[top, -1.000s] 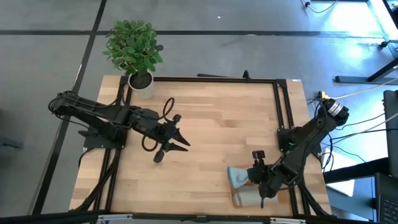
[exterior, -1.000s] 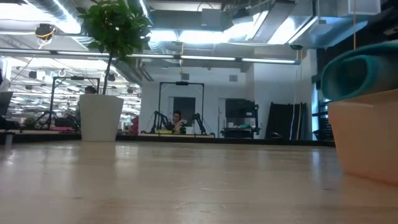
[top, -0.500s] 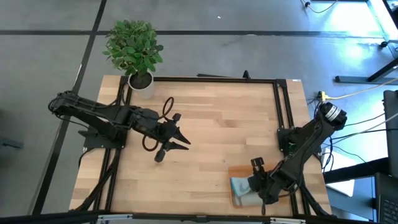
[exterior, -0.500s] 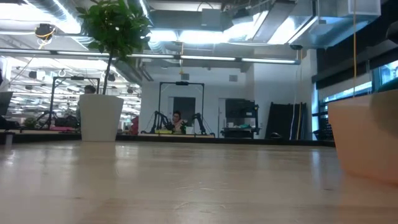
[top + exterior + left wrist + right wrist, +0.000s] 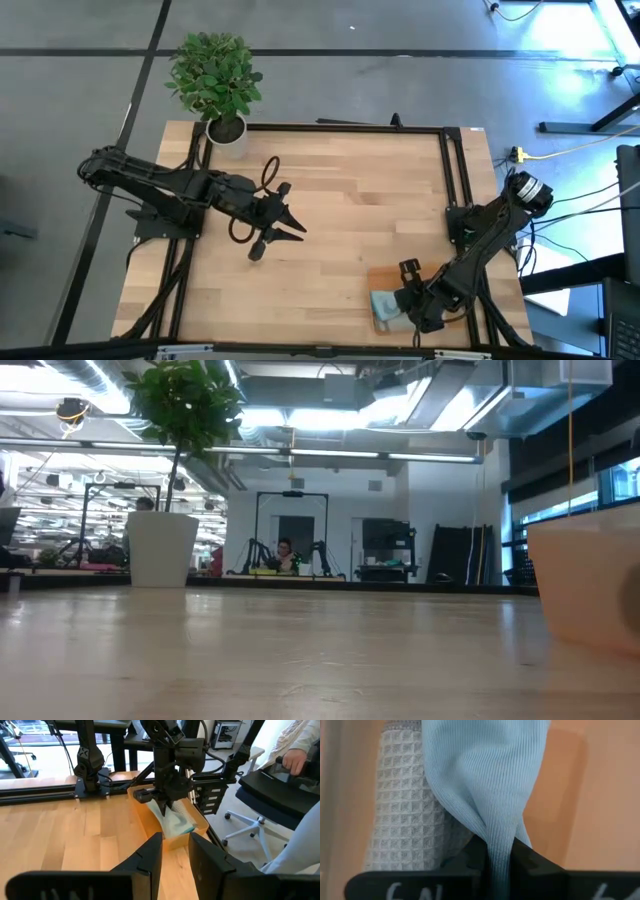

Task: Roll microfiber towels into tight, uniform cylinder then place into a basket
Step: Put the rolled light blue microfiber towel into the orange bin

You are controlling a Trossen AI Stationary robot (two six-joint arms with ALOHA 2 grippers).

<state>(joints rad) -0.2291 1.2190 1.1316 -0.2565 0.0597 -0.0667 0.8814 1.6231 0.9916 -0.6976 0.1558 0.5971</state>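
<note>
Blue towel (image 5: 485,785): pale, ribbed cloth, hanging pinched between the right gripper's (image 5: 496,854) closed fingers, lying inside the basket (image 5: 383,275) at the table's (image 5: 340,215) near right corner. Grey towel (image 5: 402,815): waffle-weave, lying in the same basket, touching the blue one. Basket: orange-brown, shallow, sitting on the pale wood. Right gripper: reaching down into the basket, clamping the blue cloth. Left gripper (image 5: 298,227): hovering over the table's left-centre, fingers parted, holding nothing. Potted plant (image 5: 215,80): standing at the far left corner.
</note>
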